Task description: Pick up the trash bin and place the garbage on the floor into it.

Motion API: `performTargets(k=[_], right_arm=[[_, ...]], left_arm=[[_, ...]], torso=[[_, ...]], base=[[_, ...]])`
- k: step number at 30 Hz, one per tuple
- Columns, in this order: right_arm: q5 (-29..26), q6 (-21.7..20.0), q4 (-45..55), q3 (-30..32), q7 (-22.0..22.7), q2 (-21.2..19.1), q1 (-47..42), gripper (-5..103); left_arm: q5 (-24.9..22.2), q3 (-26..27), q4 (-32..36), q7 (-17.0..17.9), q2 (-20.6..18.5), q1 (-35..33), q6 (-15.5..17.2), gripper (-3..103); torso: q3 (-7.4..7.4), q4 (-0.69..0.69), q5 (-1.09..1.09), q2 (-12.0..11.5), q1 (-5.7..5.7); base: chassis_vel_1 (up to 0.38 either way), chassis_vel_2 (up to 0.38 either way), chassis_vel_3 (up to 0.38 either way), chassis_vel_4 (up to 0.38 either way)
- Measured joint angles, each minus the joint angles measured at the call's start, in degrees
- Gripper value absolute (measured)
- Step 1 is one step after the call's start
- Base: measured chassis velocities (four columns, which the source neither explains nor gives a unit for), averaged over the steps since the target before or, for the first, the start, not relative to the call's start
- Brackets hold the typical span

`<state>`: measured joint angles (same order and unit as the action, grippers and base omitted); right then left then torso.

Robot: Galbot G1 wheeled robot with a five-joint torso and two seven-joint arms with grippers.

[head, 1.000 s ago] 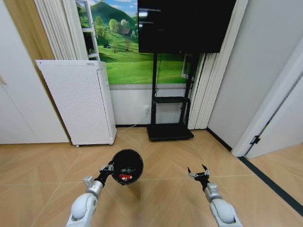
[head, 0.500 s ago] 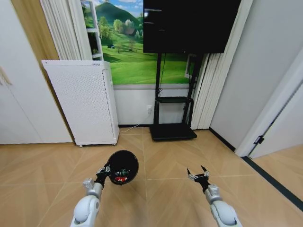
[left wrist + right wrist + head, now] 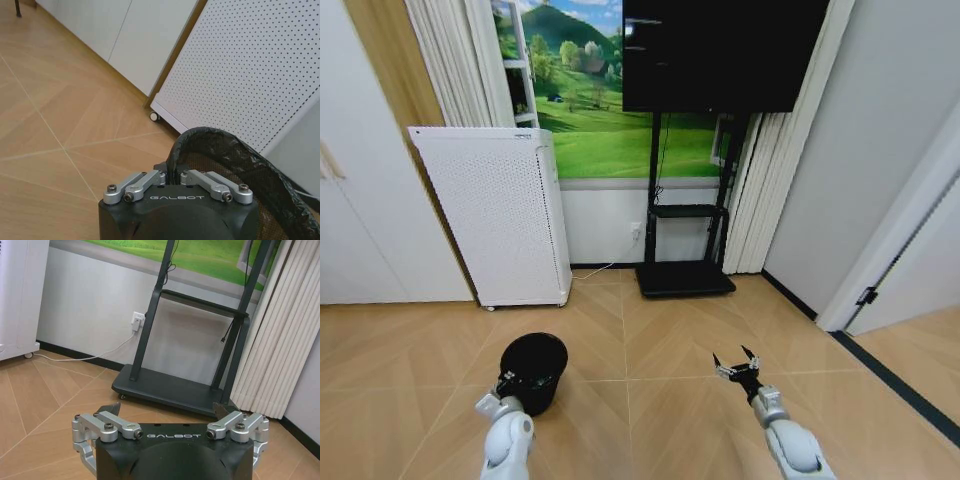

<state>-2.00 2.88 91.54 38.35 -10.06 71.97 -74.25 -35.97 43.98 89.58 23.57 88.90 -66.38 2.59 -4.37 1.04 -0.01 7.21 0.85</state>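
Note:
The trash bin [image 3: 534,366], small, black and round, stands upright low at the left, on or just above the wooden floor; I cannot tell which. My left gripper [image 3: 509,382] is shut on its near rim. In the left wrist view the left gripper [image 3: 172,174] pinches the bag-lined rim of the trash bin [image 3: 235,152]. My right gripper [image 3: 735,368] hangs open over bare floor to the right, holding nothing; the right wrist view shows the right gripper [image 3: 167,409] with its fingers [image 3: 111,408] spread. The garbage is out of view; the bin's inside looks dark.
A white perforated appliance [image 3: 495,215] on castors stands against the wall behind the bin, close to it in the left wrist view [image 3: 250,75]. A black TV stand base [image 3: 686,279] sits ahead, also in the right wrist view [image 3: 170,389]. Walls and a door frame close the right side.
The left arm has swung the bin down and to the left. It was tilted with its mouth toward me, showing red-and-white pieces inside, and now stands upright. The right arm has barely moved.

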Motion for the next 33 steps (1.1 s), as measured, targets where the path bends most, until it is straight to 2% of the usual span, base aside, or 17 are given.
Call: performTargets(k=[2,9,17,24,25,27,28,30,31,32,33], right_arm=[[0.2,-0.3,0.2,-0.4,0.0,0.1,0.0,100],[0.6,-0.4,-0.1,-1.0,0.2,0.5,0.5,100],[0.6,-0.5,-0.5,-1.1,0.4,0.5,0.7,100],[0.6,-0.7,-1.0,-1.0,0.7,0.9,1.2,100],[0.6,-0.7,-1.1,-1.1,0.7,1.0,1.3,100],[0.7,-0.7,-1.2,-1.1,0.8,1.1,1.4,100],[0.7,-0.9,-1.1,-1.2,0.9,1.2,1.5,100],[0.7,-0.9,-1.1,-1.2,1.0,1.3,1.5,100],[0.7,-1.2,-0.8,-1.2,1.1,1.4,1.5,100],[0.7,-1.3,-0.7,-1.2,1.1,1.4,1.5,100],[0.7,-1.5,-0.4,-1.2,1.2,1.4,1.4,100]], left_arm=[[-4.4,0.1,-2.2,-0.6,-1.0,1.3,-0.5,7],[-9.2,0.5,-6.9,0.0,-1.2,4.3,-0.5,7],[-9.0,0.5,-10.9,1.2,-1.4,6.8,-1.5,7],[-8.5,0.6,-13.3,0.7,-2.1,7.5,-2.3,7],[-8.5,0.6,-13.5,0.5,-2.2,7.5,-2.3,5],[-8.4,0.7,-13.8,0.2,-2.2,7.5,-2.3,8],[-8.3,0.7,-14.0,0.0,-2.2,7.5,-2.3,13],[-8.3,0.7,-14.1,-0.2,-2.2,7.5,-2.3,13],[-8.0,0.7,-14.0,-0.5,-2.5,7.4,-2.2,24],[-7.8,0.7,-13.9,-0.6,-2.5,7.3,-2.2,24],[-6.6,0.8,-12.9,-1.6,-2.6,6.9,-1.9,34]], torso=[[0.00,-0.01,0.02,0.0,0.00],[0.00,-0.01,0.03,0.0,0.00],[0.00,-0.01,0.01,0.0,0.00],[0.00,-0.01,0.04,0.0,0.00],[0.01,-0.01,0.04,0.0,0.00],[0.00,-0.01,0.04,0.0,0.00],[0.00,-0.02,-0.01,0.0,0.00],[0.00,-0.01,-0.02,0.0,0.00],[0.00,0.00,0.02,0.0,0.00],[0.00,-0.01,0.02,0.0,0.00],[0.00,-0.01,-0.01,0.0,0.00]], base=[[0.000,0.000,0.000,0.000],[0.000,0.000,0.000,0.000],[0.000,0.000,0.000,0.000],[0.000,0.000,0.000,0.000],[0.000,0.000,0.000,0.000],[0.000,0.000,0.000,0.000],[0.000,0.000,0.000,0.000],[0.000,0.000,0.000,0.000],[0.000,0.000,0.000,0.000],[0.000,0.000,0.000,0.000],[0.000,0.000,0.000,0.000]])
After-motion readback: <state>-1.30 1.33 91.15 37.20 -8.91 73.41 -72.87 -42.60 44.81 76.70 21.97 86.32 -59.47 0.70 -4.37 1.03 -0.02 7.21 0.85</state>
